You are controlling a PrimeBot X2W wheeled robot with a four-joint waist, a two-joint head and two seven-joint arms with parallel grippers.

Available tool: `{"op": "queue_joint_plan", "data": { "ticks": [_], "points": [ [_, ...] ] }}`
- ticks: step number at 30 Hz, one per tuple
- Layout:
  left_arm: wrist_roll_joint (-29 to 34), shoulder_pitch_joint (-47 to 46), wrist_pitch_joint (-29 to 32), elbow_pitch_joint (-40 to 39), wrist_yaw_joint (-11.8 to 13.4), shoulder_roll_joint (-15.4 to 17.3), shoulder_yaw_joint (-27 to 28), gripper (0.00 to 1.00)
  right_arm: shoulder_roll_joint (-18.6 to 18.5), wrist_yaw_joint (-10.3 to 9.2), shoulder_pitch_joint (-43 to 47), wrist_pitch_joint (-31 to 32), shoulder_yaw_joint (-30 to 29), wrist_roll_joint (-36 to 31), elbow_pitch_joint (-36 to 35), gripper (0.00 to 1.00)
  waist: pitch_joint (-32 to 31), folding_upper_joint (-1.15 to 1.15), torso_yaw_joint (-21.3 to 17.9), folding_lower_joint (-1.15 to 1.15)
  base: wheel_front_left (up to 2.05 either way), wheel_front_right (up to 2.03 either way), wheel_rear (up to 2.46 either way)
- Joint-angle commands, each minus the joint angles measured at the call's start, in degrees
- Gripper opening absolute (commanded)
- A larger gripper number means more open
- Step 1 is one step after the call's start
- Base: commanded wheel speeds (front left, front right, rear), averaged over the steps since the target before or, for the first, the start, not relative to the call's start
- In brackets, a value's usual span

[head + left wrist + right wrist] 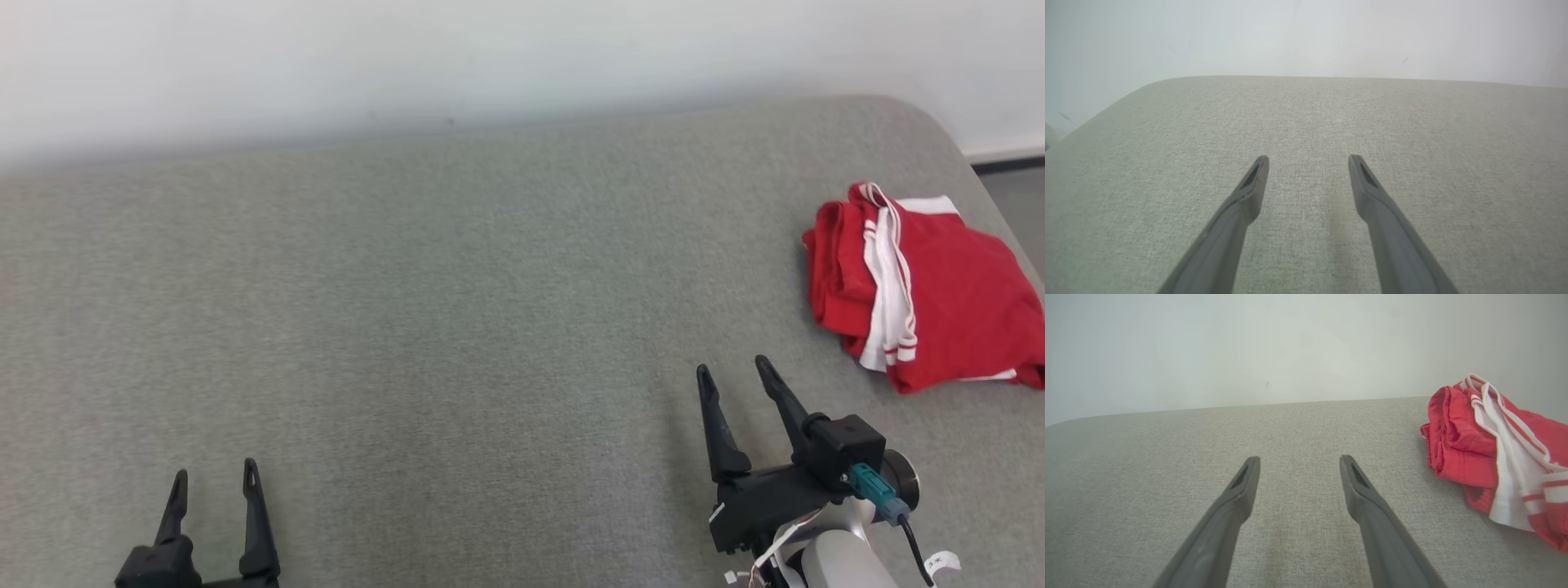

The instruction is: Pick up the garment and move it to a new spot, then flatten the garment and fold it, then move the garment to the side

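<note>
Grey fabric surface (pixel 457 310) below a white wall (pixel 490 57) carries the red garment (pixel 947 302), white-striped and loosely folded, at far right, with left gripper (pixel 215 467) and right gripper (pixel 731 363) both spread, apart from it.

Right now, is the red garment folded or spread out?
Folded, loosely: the red garment lies in a compact layered bundle, doubled edges showing, not spread flat.

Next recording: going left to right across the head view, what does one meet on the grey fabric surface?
left pincer, open, at the lower left → right pincer, open → red and white garment, bunched up at the right edge
</note>
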Motion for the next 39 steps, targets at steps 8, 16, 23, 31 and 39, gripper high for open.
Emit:
{"op": "queue_joint_plan", "data": {
  "ticks": [8,16,23,31,39],
  "points": [
    [-1.2,3.34,-0.16,0.12,0.48,0.02,0.94,1.0,0.12,-0.18,3.83,0.06,-1.79,-0.76,-0.71,1.0,-6.23,0.0,4.07,0.01,0.0,0.0,0.0],
    [-2.17,5.4,-0.16,-0.43,0.56,0.01,1.77,1.0,0.16,-0.18,6.28,0.05,-3.2,-2.34,-0.83,1.0,-8.6,0.0,5.52,0.01,0.0,0.0,0.0],
    [-3.29,6.42,-0.16,-0.42,-0.67,0.0,2.39,1.0,0.16,-0.18,8.14,0.06,-3.09,-2.57,-1.04,1.0,-9.15,0.0,5.8,0.01,0.0,0.0,0.0],
    [-2.06,6.26,-0.16,0.32,-2.64,0.01,1.68,1.0,0.17,-0.18,8.54,0.06,-2.32,-3.04,-1.36,1.0,-9.11,0.0,5.19,0.01,0.0,0.0,0.0],
    [-1.58,6.15,-0.16,0.7,-3.25,0.02,0.58,1.0,0.16,-0.18,8.56,0.06,-2.65,-2.86,-1.21,1.0,-8.94,0.0,4.62,0.01,0.0,0.0,0.0]
  ]
}}
